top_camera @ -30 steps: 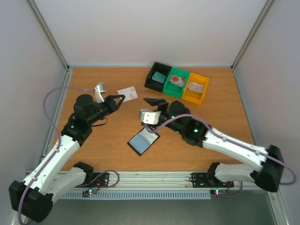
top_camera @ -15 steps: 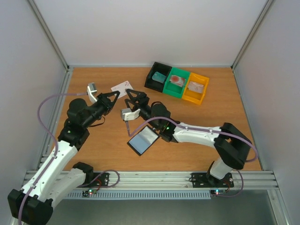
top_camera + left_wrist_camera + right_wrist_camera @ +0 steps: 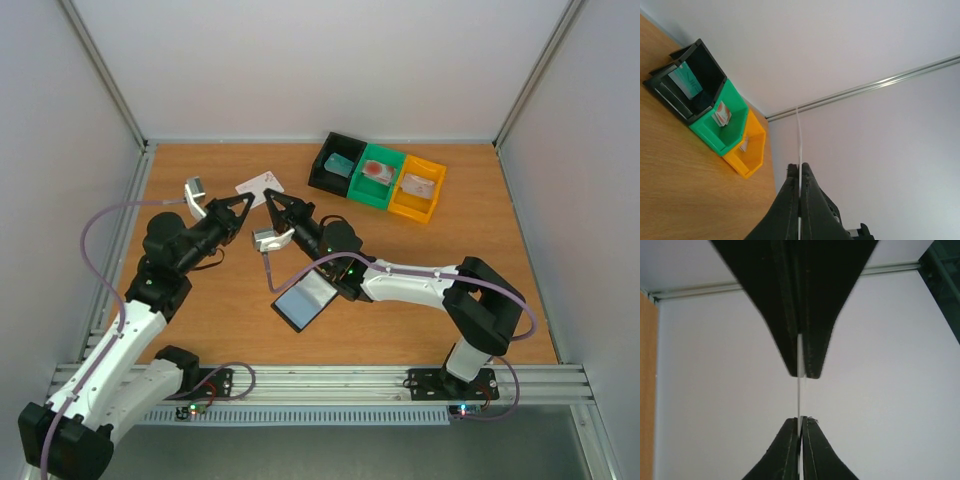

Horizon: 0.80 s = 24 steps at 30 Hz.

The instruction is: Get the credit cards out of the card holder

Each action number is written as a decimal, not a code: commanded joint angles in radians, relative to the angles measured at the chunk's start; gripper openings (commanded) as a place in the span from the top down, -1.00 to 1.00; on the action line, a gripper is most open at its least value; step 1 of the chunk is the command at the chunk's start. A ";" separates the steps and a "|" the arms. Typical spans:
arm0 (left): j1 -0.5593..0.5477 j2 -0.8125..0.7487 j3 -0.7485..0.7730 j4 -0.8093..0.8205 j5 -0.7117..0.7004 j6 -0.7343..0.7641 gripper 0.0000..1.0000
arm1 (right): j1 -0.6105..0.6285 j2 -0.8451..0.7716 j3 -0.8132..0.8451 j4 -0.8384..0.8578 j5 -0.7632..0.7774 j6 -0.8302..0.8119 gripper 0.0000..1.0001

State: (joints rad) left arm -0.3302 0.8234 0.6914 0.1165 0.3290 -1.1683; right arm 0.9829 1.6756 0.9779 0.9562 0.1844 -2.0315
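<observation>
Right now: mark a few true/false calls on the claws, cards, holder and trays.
1. Left claw and right claw are both shut on the white card. True.
2. The holder is held in the air. False: it lies open on the table, with no claw on it.
3. The black tray holds a teal card. True.
4. The green tray is empty. False: a red card is in it.
5. The orange tray sits in the middle of the row. False: the green tray does.

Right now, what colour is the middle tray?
The middle tray is green; the top view shows it best.
</observation>
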 commanded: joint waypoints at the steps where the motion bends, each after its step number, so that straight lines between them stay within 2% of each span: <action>1: 0.003 0.000 -0.004 0.071 0.008 -0.002 1.00 | 0.007 -0.017 0.028 0.070 -0.002 -0.023 0.97; 5: 0.003 -0.006 -0.017 0.064 -0.007 -0.008 0.99 | 0.007 -0.043 0.027 0.019 0.023 -0.007 0.98; 6: 0.003 -0.007 -0.020 0.064 -0.014 -0.010 0.92 | 0.007 -0.057 0.026 -0.013 0.034 0.004 0.98; 7: 0.003 -0.009 -0.028 0.063 -0.022 -0.010 0.71 | 0.007 -0.070 0.026 -0.041 0.049 0.019 0.98; 9: 0.003 -0.015 -0.038 0.037 -0.051 -0.013 -0.19 | 0.004 -0.098 0.029 -0.107 0.081 0.048 0.97; 11: 0.006 -0.028 -0.065 0.023 -0.070 0.001 -0.92 | -0.014 -0.131 0.053 -0.268 0.132 0.108 0.98; 14: 0.011 -0.073 -0.124 -0.049 -0.094 0.169 -0.99 | -0.120 -0.193 0.140 -0.680 0.169 0.325 0.98; 17: 0.026 -0.121 -0.182 -0.254 -0.202 0.287 -0.99 | -0.304 -0.191 0.376 -1.312 0.045 0.651 0.98; 20: 0.061 -0.145 -0.273 -0.321 -0.318 0.282 -0.99 | -0.464 -0.135 0.467 -1.479 0.088 0.741 0.97; 22: 0.093 -0.157 -0.320 -0.324 -0.325 0.254 -0.99 | -0.558 -0.072 0.539 -1.602 0.061 0.781 0.98; 24: 0.115 -0.161 -0.354 -0.329 -0.325 0.251 -0.99 | -0.625 -0.017 0.586 -1.655 0.090 0.781 0.97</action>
State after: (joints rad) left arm -0.2577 0.6857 0.4026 -0.1478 0.0925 -0.9470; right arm 0.4561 1.5494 1.4910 -0.3084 0.2577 -1.4097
